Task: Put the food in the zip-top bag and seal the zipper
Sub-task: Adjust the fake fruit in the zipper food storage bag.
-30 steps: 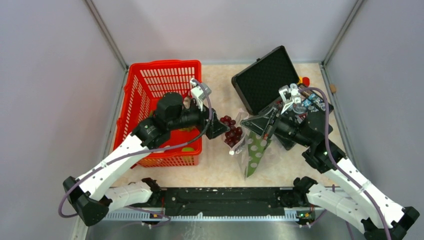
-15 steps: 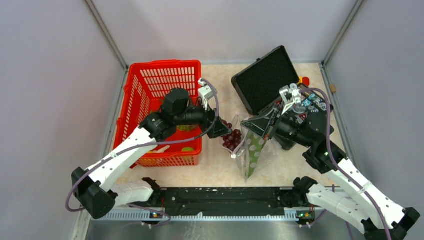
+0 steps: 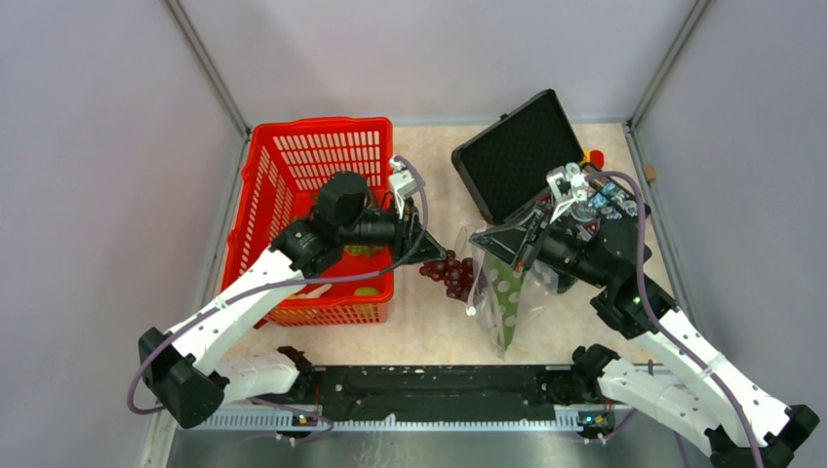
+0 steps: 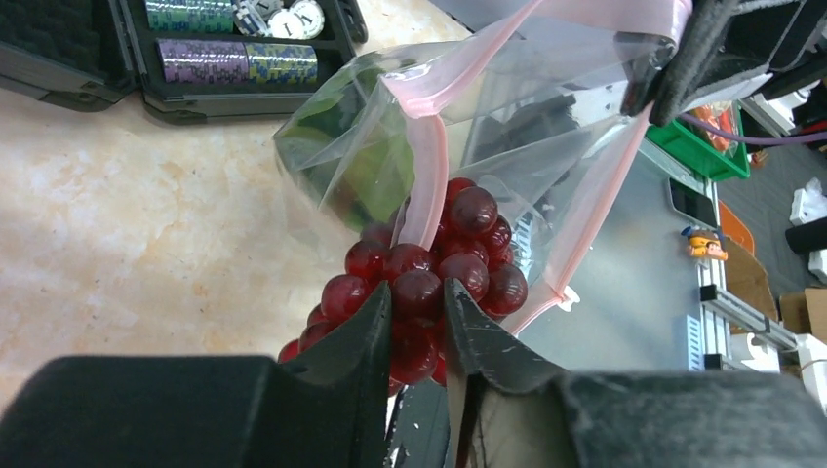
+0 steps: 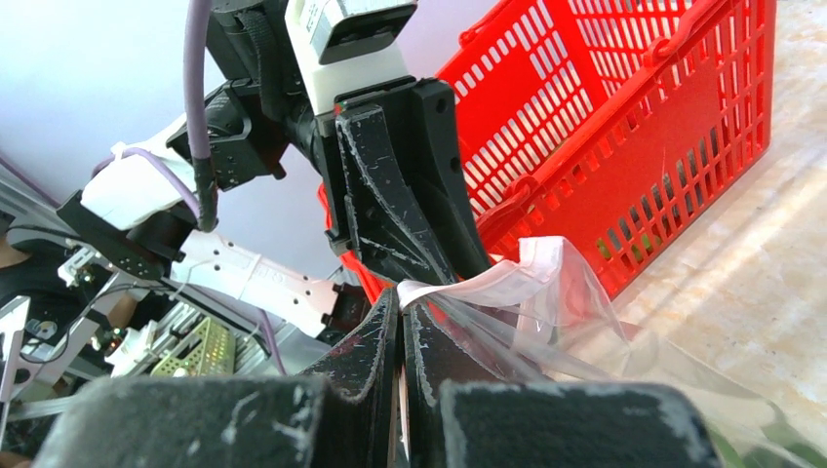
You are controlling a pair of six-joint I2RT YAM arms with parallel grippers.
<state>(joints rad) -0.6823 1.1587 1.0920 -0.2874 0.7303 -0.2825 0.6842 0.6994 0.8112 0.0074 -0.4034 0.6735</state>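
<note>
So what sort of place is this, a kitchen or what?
Most likely a robotics lab test cell, not a kitchen: a left arm and right arm bolted to a rail at the table edge, plain grey panels walling it in, and toy grapes as props.

A robotics lab, by every sign: a test cell, not a room anyone lives or cooks in. Two white-and-black arms, the left arm [image 3: 239,302] and the right arm [image 3: 683,353], are bolted to a black rail [image 3: 439,390] at the near edge of a marble-patterned counter [image 3: 429,327]. Plain grey wall panels [image 3: 98,195] box the counter in, joined at metal corner posts [image 3: 212,73]. A purple cable [image 5: 193,78] runs along the arm to its wrist camera. Past the counter's edge lies workshop clutter (partly out of focus): a green crate [image 4: 727,146], cardboard boxes [image 4: 790,312], a length of aluminium framing [image 4: 736,312].
</note>
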